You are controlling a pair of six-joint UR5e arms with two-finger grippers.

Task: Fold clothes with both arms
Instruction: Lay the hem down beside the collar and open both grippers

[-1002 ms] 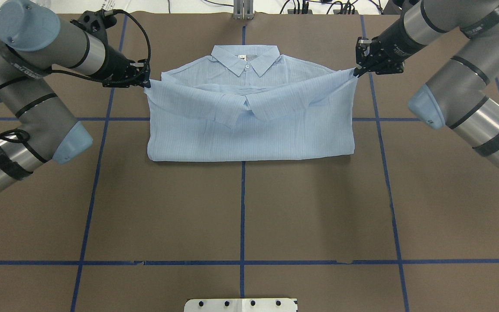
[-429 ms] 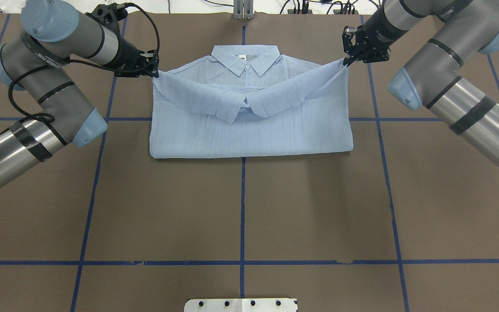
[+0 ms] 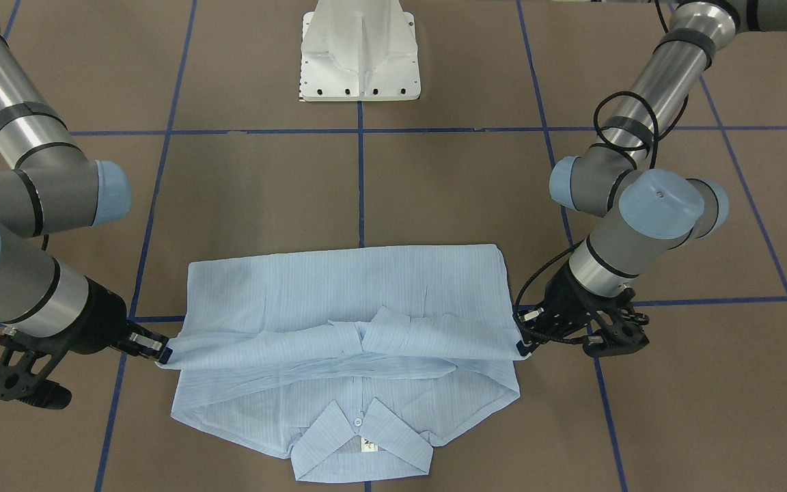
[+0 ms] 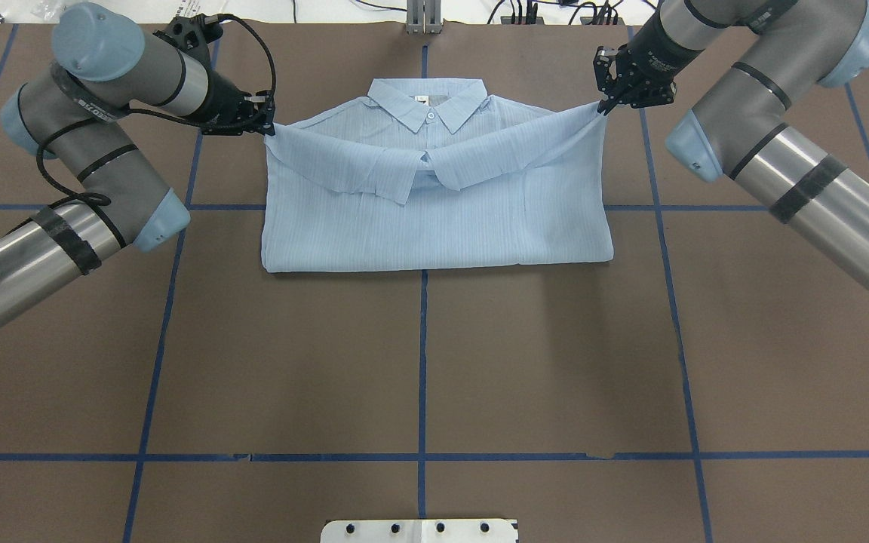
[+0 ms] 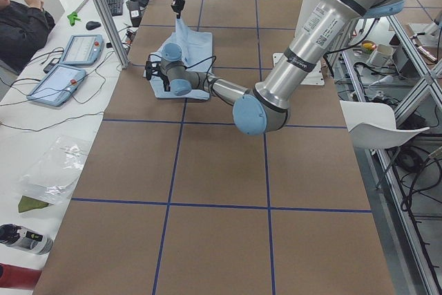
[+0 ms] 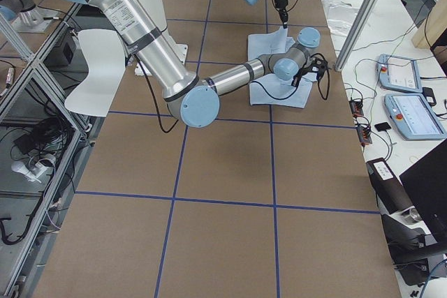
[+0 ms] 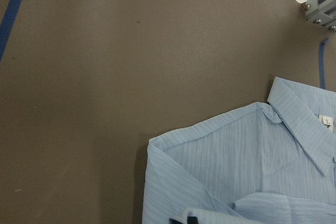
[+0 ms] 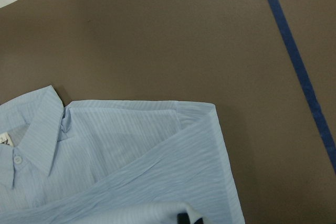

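Note:
The light-blue striped shirt [image 4: 434, 219] lies on the brown table with its collar [image 4: 428, 102] at the far side. Its lower half is folded up over the chest. My left gripper [image 4: 268, 130] is shut on the left corner of the folded layer and holds it just above the shoulder. My right gripper [image 4: 602, 110] is shut on the right corner, also a little above the shirt. In the front-facing view the shirt [image 3: 346, 301] has the right gripper [image 3: 163, 354] at its left and the left gripper [image 3: 520, 347] at its right. Each wrist view shows the collar [image 7: 302, 124] [image 8: 31, 129].
Blue tape lines [image 4: 422, 362] divide the brown table. The white pedestal base [image 3: 361, 51] stands at the robot's side of the table. An operator [image 5: 21, 22] sits at a side bench with tablets [image 5: 59, 81] beyond the table's far edge.
Both grippers have carried the folded layer's corners further toward the collar and lower. The fold's near edge has shifted toward the collar.

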